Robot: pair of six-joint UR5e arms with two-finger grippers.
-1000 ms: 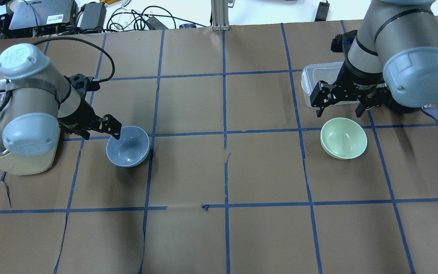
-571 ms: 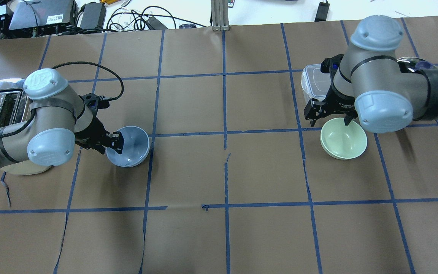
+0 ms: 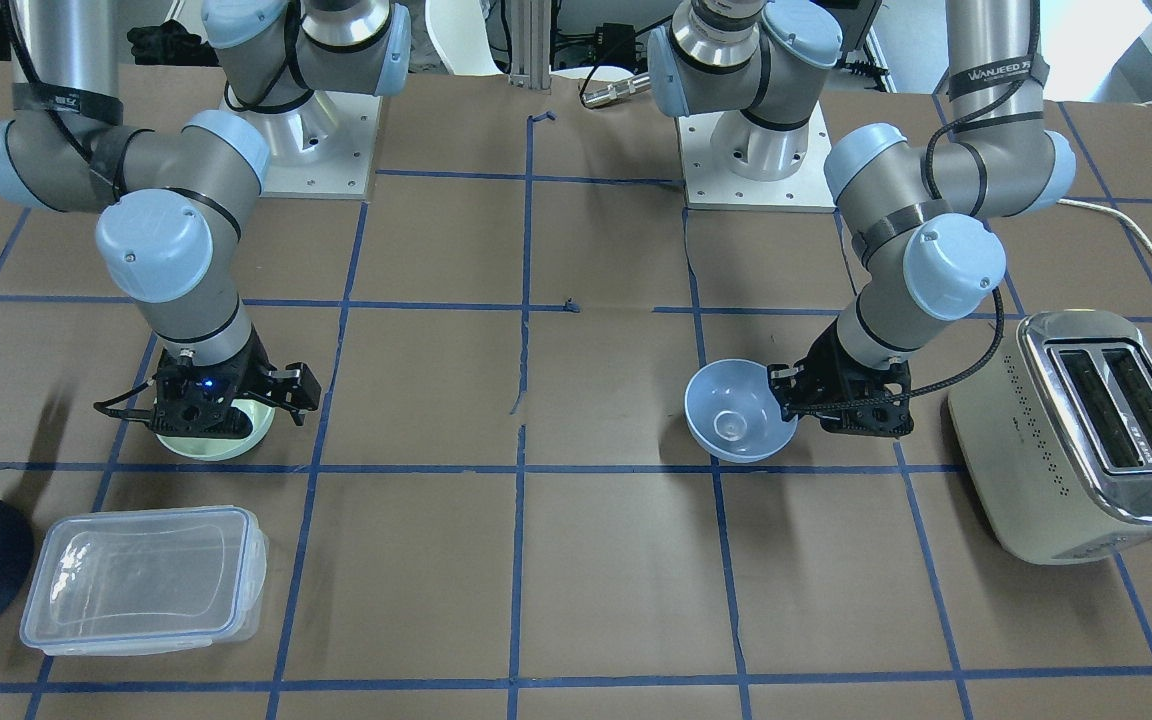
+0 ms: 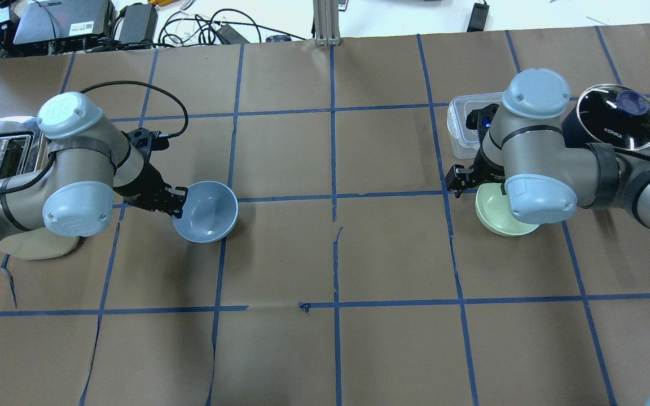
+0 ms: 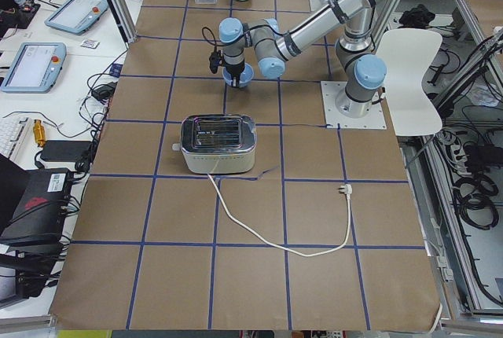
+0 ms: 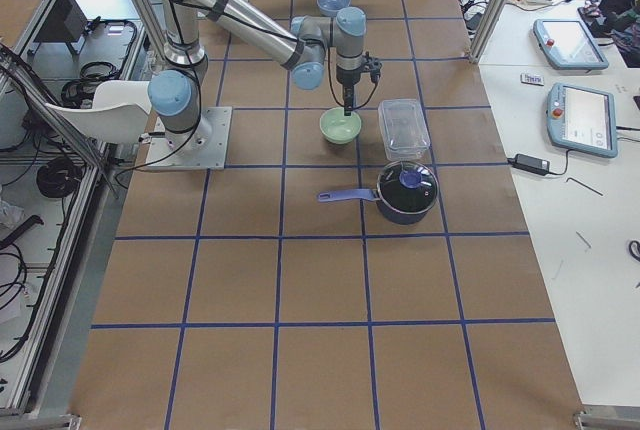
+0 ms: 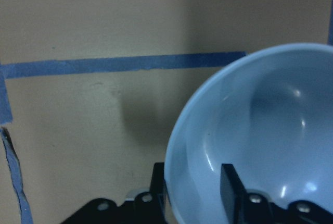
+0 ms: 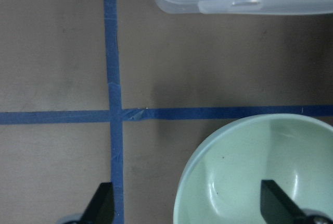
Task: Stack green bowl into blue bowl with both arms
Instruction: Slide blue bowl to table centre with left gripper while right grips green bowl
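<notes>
The blue bowl (image 4: 206, 212) is tilted, with my left gripper (image 4: 177, 203) shut on its left rim; it seems to hang just above the paper. In the left wrist view the rim of the blue bowl (image 7: 260, 130) sits between the two fingers (image 7: 229, 187). The green bowl (image 4: 494, 224) rests on the table, half hidden under my right wrist. My right gripper (image 8: 187, 211) is open wide and straddles the green bowl's (image 8: 250, 166) rim, one finger inside and one outside. In the front view the right gripper (image 3: 211, 405) stands low over the green bowl (image 3: 221, 443).
A toaster (image 3: 1086, 440) stands beside the left arm. A clear plastic container (image 4: 463, 121) and a dark pot (image 4: 618, 110) with a glass lid stand just beyond the green bowl. Brown paper with blue tape lines covers the table (image 4: 336, 254).
My left gripper has shut on the blue bowl's rim and moved it a little to the right, tilted. My right gripper has come down over the green bowl's rim, still open.
</notes>
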